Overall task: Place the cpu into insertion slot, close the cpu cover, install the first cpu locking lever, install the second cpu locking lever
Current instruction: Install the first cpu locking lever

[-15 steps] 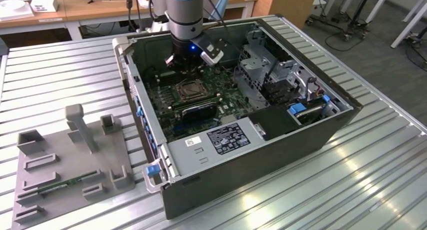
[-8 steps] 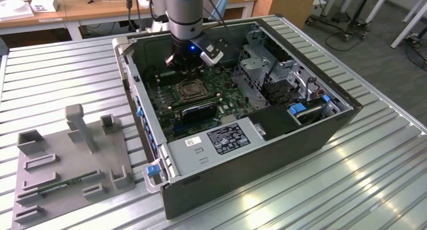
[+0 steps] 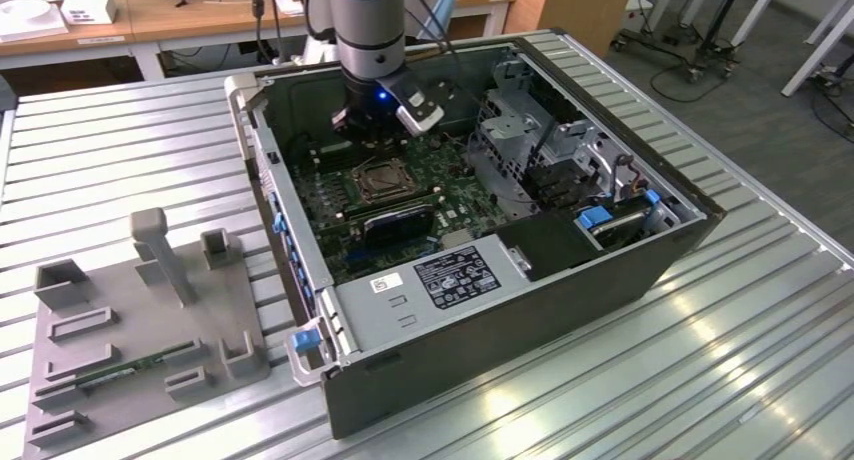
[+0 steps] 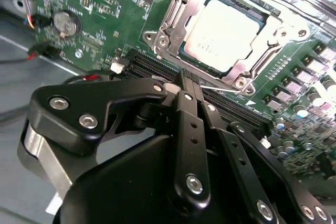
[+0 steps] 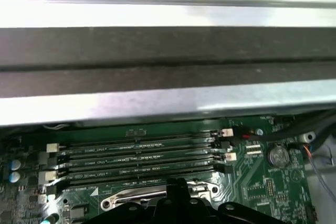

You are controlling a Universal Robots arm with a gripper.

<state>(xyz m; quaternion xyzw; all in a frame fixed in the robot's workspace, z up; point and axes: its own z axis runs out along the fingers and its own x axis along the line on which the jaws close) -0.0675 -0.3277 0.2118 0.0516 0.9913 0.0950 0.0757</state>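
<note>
The cpu (image 4: 223, 30), a pale square chip, lies flat in the insertion slot (image 3: 378, 180) on the green board. The silvery cpu cover (image 4: 170, 22) lies down over it and frames its top. In the second wrist view my gripper (image 4: 185, 80) hovers just off the socket's edge, over the black memory slots, with its black fingers shut together. A thin silver lever wire (image 4: 218, 88) shows right beside the tips; I cannot tell whether they touch it. In the exterior view the gripper (image 3: 378, 130) hangs inside the open case, just behind the socket.
Memory slots (image 5: 136, 156) run between the socket and the case wall (image 5: 168, 51). A metal drive cage (image 3: 534, 140) stands at the exterior view's right of the board, a power supply (image 3: 441, 275) in front. A grey fixture tray (image 3: 134, 320) lies on the table at the exterior view's left.
</note>
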